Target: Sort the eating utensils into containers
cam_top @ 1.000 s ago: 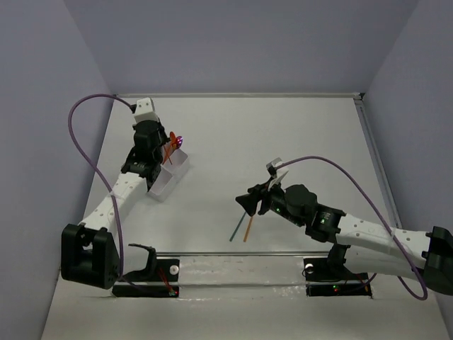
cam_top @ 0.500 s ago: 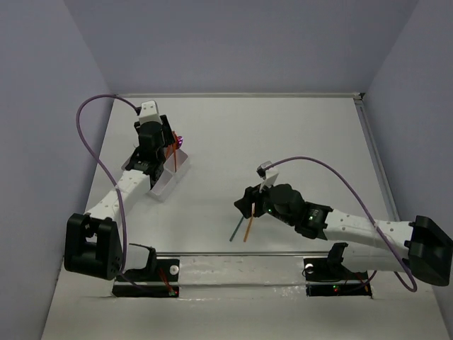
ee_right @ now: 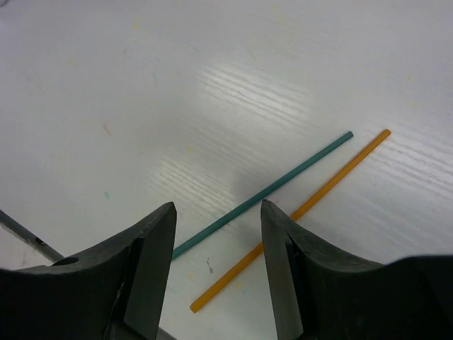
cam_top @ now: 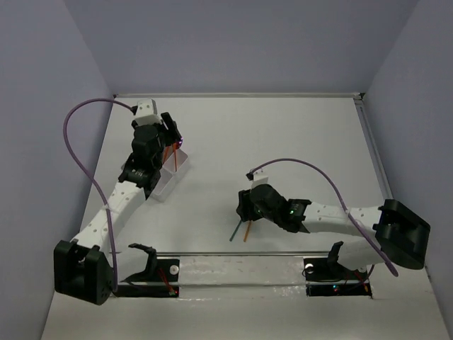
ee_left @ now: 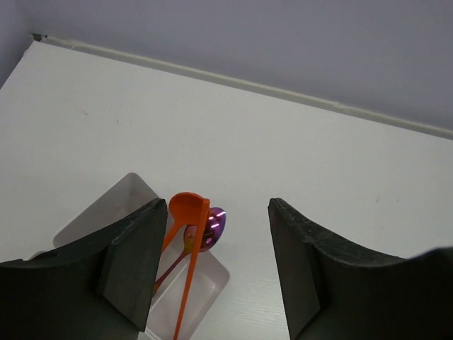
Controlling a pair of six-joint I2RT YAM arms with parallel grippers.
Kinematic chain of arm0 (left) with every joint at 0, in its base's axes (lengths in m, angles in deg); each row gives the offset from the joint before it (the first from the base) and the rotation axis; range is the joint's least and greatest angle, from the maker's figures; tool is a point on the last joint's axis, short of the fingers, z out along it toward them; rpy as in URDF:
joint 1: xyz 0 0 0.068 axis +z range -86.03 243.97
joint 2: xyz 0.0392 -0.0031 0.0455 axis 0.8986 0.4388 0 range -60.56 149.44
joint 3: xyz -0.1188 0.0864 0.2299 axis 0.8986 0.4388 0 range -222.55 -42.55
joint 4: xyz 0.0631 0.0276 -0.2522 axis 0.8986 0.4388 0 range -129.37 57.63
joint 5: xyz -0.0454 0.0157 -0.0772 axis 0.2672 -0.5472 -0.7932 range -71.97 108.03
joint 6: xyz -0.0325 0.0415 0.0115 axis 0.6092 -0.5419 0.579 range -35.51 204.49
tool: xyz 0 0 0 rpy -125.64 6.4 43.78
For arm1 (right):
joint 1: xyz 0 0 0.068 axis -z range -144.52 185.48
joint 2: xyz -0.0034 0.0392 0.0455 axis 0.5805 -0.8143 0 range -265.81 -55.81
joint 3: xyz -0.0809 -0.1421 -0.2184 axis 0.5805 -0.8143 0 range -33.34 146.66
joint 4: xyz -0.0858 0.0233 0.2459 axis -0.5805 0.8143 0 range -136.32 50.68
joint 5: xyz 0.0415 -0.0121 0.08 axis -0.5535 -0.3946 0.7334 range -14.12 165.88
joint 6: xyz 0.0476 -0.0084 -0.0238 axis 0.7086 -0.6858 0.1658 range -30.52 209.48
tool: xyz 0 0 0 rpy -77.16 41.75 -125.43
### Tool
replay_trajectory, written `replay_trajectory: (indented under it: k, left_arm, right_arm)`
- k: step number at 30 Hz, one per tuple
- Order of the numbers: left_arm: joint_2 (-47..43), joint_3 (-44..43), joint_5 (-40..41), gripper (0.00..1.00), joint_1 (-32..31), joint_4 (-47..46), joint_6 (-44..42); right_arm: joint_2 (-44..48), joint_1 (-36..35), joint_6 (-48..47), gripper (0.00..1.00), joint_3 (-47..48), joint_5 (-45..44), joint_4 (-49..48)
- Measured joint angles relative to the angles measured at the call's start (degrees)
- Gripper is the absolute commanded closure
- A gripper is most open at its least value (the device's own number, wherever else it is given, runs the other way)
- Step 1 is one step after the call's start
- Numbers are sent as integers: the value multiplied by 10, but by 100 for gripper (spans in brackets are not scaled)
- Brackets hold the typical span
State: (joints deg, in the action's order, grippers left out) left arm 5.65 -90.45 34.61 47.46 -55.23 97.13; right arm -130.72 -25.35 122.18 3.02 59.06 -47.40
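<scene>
Partly done: two orange utensils (ee_left: 188, 241) + shiny purplish spoon (ee_left: 214, 225) stand in tray (ee_left: 113, 205), far-left on desk (cam_top: 283, 142). Left tool (ee_left: 216, 248) spread, empty, above them. Remaining: teal stick (ee_right: 269, 191), orange stick (ee_right: 311, 202) lying on desk near middle. Right tool (ee_right: 216, 241) spread over both, gripping nothing.

Tray (cam_top: 168, 183) on desk (cam_top: 297, 134), far-left part. Three utensils in tray, ends at its far end: upper utensil (ee_left: 188, 209) lying over lower utensils (ee_left: 214, 225). Right of tray and nearer arm bases, well apart from it: left stick (cam_top: 234, 234), right stick (cam_top: 246, 232), side by side on desk, not touching.
</scene>
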Motion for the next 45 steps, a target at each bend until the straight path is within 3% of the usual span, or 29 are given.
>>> replay_trajectory:
  k: [13, 19, 24, 28, 34, 44, 45]
  left_arm:
    - [-148, -30, -161, 26, -35, 92, 59]
    - [-214, 5, -178, 26, -35, 120, 59]
    - [-206, 5, -201, 25, -36, 126, 60]
    - [-193, 5, -221, 25, -37, 134, 64]
    - [-191, 5, -225, 25, -37, 138, 66]
    - [-190, 5, -228, 25, -37, 141, 70]
    - [-190, 5, -229, 25, -37, 141, 70]
  right_arm:
    - [-145, -11, 53, 53, 80, -30, 95]
    - [-176, -24, 73, 62, 111, -49, 124]
    - [-221, -26, 79, 74, 157, -51, 126]
    - [-252, -27, 76, 77, 193, -50, 123]
    - [-294, -27, 65, 64, 242, -48, 113]
    - [-285, -52, 68, 76, 226, -49, 107]
    - [-285, -60, 70, 82, 225, -49, 107]
